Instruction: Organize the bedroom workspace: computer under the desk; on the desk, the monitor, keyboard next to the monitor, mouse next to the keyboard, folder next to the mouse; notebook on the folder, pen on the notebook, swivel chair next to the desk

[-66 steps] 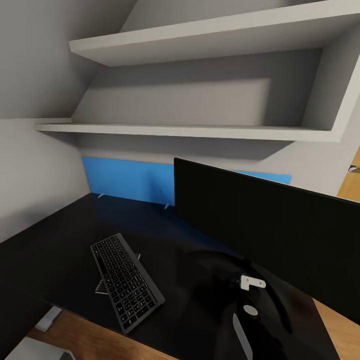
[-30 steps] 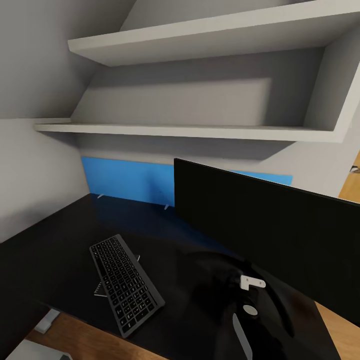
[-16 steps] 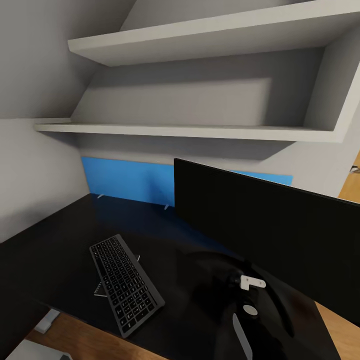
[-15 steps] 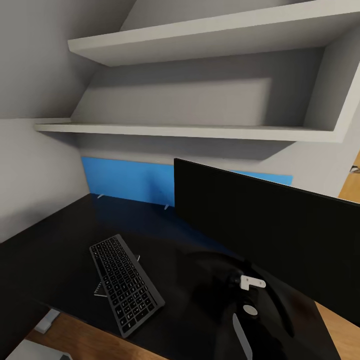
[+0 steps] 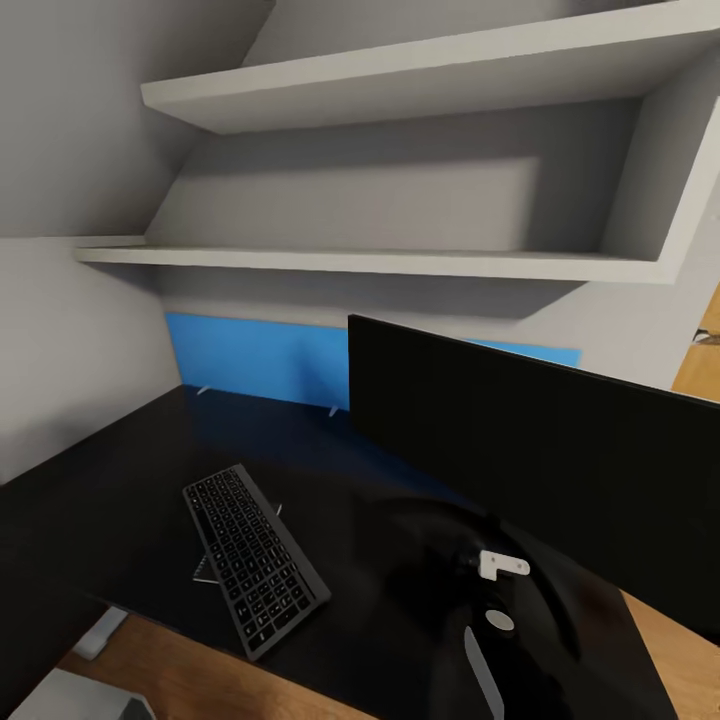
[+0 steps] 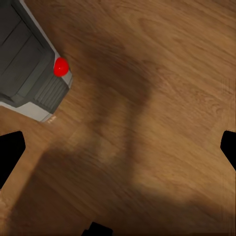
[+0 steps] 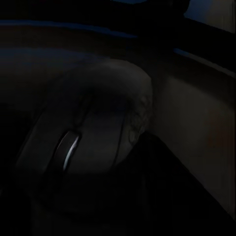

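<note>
In the head view, the glossy black bench [image 5: 120, 500] carried the monitor [image 5: 540, 470], which stood at the right with its dark screen facing the camera. The keyboard [image 5: 255, 558] lay flat on the bench just left of the monitor, set at an angle, its near end close to the bench's front edge. A blue panel [image 5: 255, 362] stood upright along the back of the bench, partly hidden behind the monitor. Two white wall shelves [image 5: 400, 262] hung above. The robot's right arm [image 5: 490, 620] showed in front of the monitor's lower edge. Wooden floor [image 5: 180, 685] showed below the bench's front edge.

In the left wrist view, the left tool's dark fingertips [image 6: 11, 152] sat at the two sides of the picture, spread wide apart with nothing between them, over wooden floor. A grey housing with a red dot [image 6: 29, 64] lay on that floor.

In the right wrist view, the black mouse [image 7: 91, 147] showed very close and very dark, resting on the bench. I could not tell whether the right tool was open or closed.
</note>
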{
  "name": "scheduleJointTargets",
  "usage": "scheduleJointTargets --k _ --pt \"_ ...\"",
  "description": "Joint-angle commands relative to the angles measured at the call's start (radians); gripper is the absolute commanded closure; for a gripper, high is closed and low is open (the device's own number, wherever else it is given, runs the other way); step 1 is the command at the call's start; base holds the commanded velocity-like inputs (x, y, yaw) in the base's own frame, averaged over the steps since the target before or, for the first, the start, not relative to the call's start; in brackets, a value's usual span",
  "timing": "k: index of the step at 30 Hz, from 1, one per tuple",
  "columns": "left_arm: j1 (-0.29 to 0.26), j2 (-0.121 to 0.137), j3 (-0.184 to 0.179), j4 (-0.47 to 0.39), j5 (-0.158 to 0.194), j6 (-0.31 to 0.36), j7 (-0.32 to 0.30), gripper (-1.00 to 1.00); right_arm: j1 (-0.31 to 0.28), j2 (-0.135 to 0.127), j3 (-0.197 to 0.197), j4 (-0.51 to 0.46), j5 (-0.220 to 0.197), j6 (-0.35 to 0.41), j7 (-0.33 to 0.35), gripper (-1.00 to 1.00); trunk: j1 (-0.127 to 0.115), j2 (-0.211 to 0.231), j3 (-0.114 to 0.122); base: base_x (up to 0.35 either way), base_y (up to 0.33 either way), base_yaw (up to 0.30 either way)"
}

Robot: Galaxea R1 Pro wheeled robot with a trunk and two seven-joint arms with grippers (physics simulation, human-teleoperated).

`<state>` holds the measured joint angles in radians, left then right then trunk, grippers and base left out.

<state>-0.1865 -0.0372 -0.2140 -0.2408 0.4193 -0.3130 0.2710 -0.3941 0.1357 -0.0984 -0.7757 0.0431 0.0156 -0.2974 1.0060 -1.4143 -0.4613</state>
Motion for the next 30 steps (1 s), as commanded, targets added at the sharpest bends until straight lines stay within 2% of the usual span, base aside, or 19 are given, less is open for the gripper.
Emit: scheduleJointTargets --k 1,21,26,30 --pt "-0.001 0.0 -0.008 0.0 0.006 -0.003 0.007 -1.0 0.0 0.001 -0.003 0.044 -0.002 0.005 -0.002 1.0 0.0 -0.001 -0.001 -0.161 0.0 0.0" --pt "-0.001 0.0 -0.008 0.0 0.006 -0.004 0.007 -1.0 0.0 0.005 0.003 0.039 0.001 0.0 0.013 1.0 0.0 -0.001 -0.001 -0.215 0.0 0.0" --pt "-0.001 -0.001 -0.009 0.0 0.005 -0.006 0.007 -1.0 0.0 0.007 0.044 0.034 0.001 0.004 0.019 1.0 0.0 -0.001 -0.001 -0.026 0.0 0.0" --pt "-0.001 -0.001 -0.009 0.0 0.006 -0.006 0.007 -1.0 0.001 0.01 0.073 0.025 0.0 0.006 0.02 1.0 -0.016 0.027 0.011 -0.005 0.0 0.0"
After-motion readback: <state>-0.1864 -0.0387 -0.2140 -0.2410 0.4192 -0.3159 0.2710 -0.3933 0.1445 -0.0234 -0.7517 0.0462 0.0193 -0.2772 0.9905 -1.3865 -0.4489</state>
